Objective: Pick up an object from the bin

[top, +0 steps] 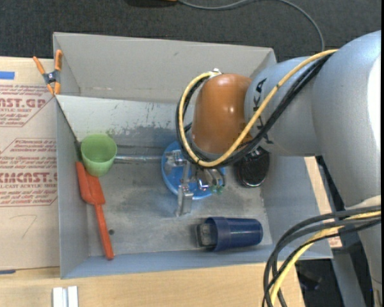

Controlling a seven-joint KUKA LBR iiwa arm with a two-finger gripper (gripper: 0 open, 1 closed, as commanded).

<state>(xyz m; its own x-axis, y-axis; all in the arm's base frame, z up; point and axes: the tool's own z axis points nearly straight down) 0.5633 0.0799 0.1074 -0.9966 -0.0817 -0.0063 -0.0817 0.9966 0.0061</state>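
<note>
My gripper (187,194) hangs low over the middle of the bin, its metal fingers pointing down onto a round blue lid-like disc (173,168) that lies flat on the floor. The orange cover on the wrist hides the top edge of the disc and the upper gripper. A dark blue cylindrical cup (229,233) lies on its side just in front of the gripper. A black rounded thing (251,170) rests to the right, partly under the arm.
A light green cup (98,153) stands at the left side of the bin. An orange spatula-like tool (94,207) lies along the left wall, handle toward the front. The arm covers the bin's right rear part.
</note>
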